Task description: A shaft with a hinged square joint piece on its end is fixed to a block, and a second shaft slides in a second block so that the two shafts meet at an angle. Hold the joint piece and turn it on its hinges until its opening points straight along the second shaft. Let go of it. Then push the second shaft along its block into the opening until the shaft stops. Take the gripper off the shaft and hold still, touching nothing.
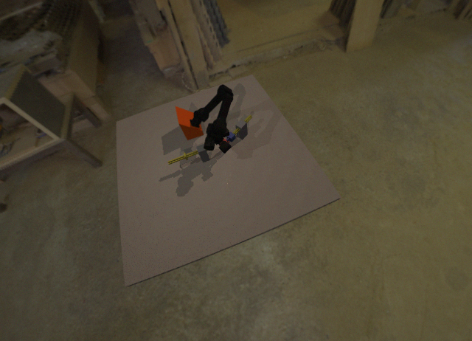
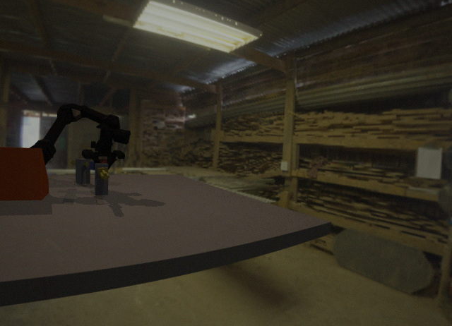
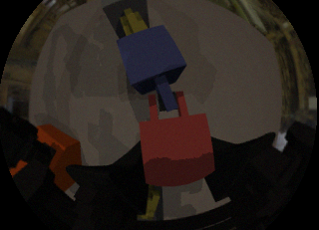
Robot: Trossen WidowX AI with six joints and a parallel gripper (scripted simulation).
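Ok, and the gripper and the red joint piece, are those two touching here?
Touching: the wrist view shows the red joint piece between the gripper's dark fingers, one against each side.

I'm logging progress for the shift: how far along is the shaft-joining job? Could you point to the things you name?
In hand: the pincer [image 3: 167, 133] is closed on the red joint piece [image 3: 176, 145], hinged to the blue piece [image 3: 152, 58]. Whether its opening is aligned, I can't tell. Nothing looks finished. Left: release, push the second shaft in, withdraw.

Red joint piece [image 3: 176, 147] hinged to blue piece [image 1: 230, 136] [image 3: 152, 57], between grey blocks [image 1: 242, 130] [image 1: 203, 153] [image 2: 101, 184] [image 2: 82, 171] bearing yellow shafts [image 1: 183, 157] [image 1: 248, 119] [image 2: 104, 174] [image 3: 134, 23]
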